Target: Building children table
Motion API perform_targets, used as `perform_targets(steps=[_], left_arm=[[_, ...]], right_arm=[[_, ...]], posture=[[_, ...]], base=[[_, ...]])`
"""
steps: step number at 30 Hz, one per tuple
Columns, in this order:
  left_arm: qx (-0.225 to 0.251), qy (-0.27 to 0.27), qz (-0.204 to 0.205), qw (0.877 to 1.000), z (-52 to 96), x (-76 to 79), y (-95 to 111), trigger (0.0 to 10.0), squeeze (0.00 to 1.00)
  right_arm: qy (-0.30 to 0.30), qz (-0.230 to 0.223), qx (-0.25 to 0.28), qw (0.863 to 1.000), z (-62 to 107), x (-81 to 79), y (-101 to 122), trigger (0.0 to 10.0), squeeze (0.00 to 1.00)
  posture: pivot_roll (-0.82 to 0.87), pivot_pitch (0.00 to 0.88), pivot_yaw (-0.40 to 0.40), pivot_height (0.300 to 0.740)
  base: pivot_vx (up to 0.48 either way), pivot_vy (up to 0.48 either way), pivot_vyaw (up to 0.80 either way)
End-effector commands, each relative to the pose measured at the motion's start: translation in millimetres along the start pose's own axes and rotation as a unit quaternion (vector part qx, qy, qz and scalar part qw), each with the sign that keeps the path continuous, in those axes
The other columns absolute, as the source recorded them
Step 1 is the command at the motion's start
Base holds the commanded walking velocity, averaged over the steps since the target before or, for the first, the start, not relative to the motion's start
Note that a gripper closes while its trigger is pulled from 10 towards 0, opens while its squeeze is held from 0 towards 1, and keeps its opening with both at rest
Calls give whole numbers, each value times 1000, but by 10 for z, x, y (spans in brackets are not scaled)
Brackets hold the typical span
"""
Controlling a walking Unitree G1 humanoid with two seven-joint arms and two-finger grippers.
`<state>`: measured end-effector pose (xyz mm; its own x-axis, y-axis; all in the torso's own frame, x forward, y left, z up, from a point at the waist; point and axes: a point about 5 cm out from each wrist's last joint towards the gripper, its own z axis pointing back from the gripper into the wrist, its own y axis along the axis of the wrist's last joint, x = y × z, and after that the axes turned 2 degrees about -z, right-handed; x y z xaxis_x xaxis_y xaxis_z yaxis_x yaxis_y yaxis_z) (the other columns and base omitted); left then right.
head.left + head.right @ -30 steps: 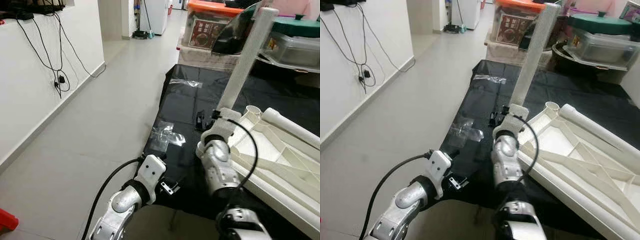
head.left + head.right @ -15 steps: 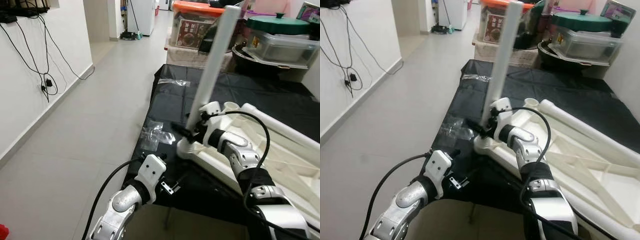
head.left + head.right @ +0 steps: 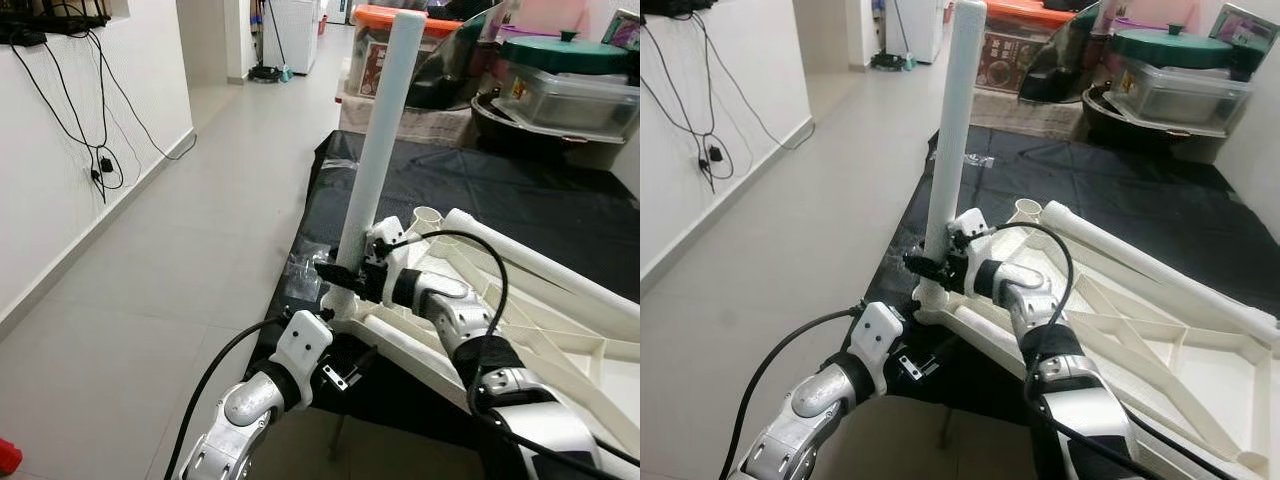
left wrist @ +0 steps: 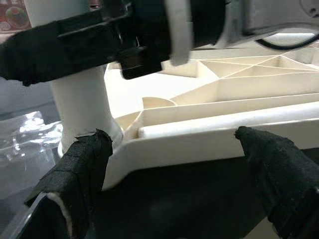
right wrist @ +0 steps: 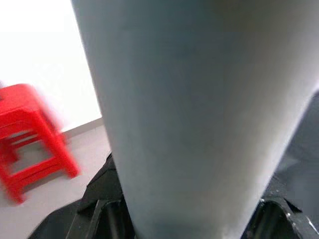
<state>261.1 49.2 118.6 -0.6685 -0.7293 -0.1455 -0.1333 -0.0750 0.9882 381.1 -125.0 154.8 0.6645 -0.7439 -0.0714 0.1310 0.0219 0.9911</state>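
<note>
**Leg standing in the near-left corner socket**

You have the white tabletop (image 3: 1160, 330) lying upside down on the black sheet (image 3: 520, 190), ribs up, filling the right of the scene. One loose leg (image 3: 1150, 262) lies along its far edge. At the near-left corner the upright leg (image 3: 378, 150) stands in its socket, close to vertical.

Your right gripper (image 3: 345, 272) is clamped around that leg low down, just above the socket (its wrist camera looks straight at the leg's pale surface). Your left gripper (image 4: 174, 164) hangs just near of the tabletop's near edge, fingers spread wide and holding nothing.

I judge you are mid-seating this leg. Next, screw it in until it sits fully home, keeping it plumb; the left gripper could steady the tabletop rim. Whether the leg is already locked, I cannot tell.

Some clear tape lies left of the socket.
</note>
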Motion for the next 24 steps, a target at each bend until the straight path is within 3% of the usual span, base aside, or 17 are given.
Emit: perform_targets(steps=[1, 2, 3, 4, 6, 7, 8, 9, 10, 12, 16, 17, 18, 19, 20, 22, 24], left_arm=[[-7, -2, 2, 1000, 14, 16, -22, 10000, 0], [-7, -2, 3, 1000, 16, 16, -24, 10000, 0], [-7, -2, 3, 1000, 16, 16, -24, 10000, 0], [-8, -2, 4, 1000, 17, 16, -26, 10000, 0], [-8, -3, 4, 1000, 15, 14, -28, 10000, 0], [-8, -3, 4, 1000, 15, 14, -28, 10000, 0], [-9, -3, 5, 1000, 14, 13, -30, 10000, 0], [-9, -3, 5, 1000, 14, 13, -30, 10000, 0], [-9, -4, 5, 1000, 12, 14, -32, 10000, 0], [-10, -4, 5, 1000, 10, 14, -35, 10000, 0], [-10, -4, 4, 1000, 9, 14, -38, 10000, 0], [-10, -4, 3, 1000, 11, 14, -43, 10000, 0], [-10, -4, 3, 1000, 11, 14, -43, 10000, 0], [-10, -4, 3, 1000, 14, 13, -48, 10000, 0], [-10, -4, 3, 1000, 14, 13, -48, 10000, 0], [-10, -4, 3, 1000, 14, 11, -49, 10000, 0], [-10, -4, 3, 1000, 15, 10, -49, 10000, 0]], right_arm=[[-156, -9, 0, 988, 82, 227, 2, 0, 0], [-242, -12, 10, 970, 140, 319, 7, 0, 0], [-242, -12, 10, 970, 140, 319, 7, 0, 0], [-323, -20, 22, 946, 217, 403, 6, 0, 0], [-477, -53, 47, 876, 436, 525, -51, 0, 0], [-477, -53, 47, 876, 436, 525, -51, 0, 0], [-530, -69, 57, 843, 522, 519, -95, 0, 0], [-530, -69, 57, 843, 522, 519, -95, 0, 0], [-566, -92, 69, 816, 558, 443, -150, 0, 0], [-599, -118, 85, 787, 575, 322, -203, 0, 0], [-602, -136, 102, 780, 455, 175, -187, 0, 0], [-582, -144, 111, 793, 364, 115, -163, 2275, 0], [-582, -144, 111, 793, 364, 115, -163, 2275, 0], [-541, -146, 130, 818, 237, 12, -101, 10000, 1000], [-541, -146, 130, 818, 237, 12, -101, 10000, 1000], [-495, -131, 149, 846, 171, -63, -37, 10000, 1000], [-481, -123, 154, 854, 159, -88, -15, 10000, 1000]], posture=[[186, 0, -114, 740], [181, 0, -110, 740], [181, 0, -110, 740], [181, 0, -110, 740], [173, 0, -109, 740], [173, 0, -109, 740], [173, 0, -109, 740], [173, 0, -109, 740], [171, 0, -107, 740], [171, 0, -107, 740], [174, 0, -109, 740], [175, 0, -111, 740], [175, 0, -111, 740], [175, 0, -111, 740], [175, 0, -111, 740], [176, 0, -111, 740], [176, 0, -111, 740]], base=[[0, 0, 0], [0, 0, 0], [0, 0, 0], [0, 0, 0], [0, 0, 0], [0, 0, 0], [0, 0, 0], [0, 0, 0], [0, 0, 0], [0, 0, 0], [0, 0, 0], [0, 0, 0], [0, 0, 0], [0, 0, 0], [0, 0, 0], [0, 0, 0], [0, 0, 0]])
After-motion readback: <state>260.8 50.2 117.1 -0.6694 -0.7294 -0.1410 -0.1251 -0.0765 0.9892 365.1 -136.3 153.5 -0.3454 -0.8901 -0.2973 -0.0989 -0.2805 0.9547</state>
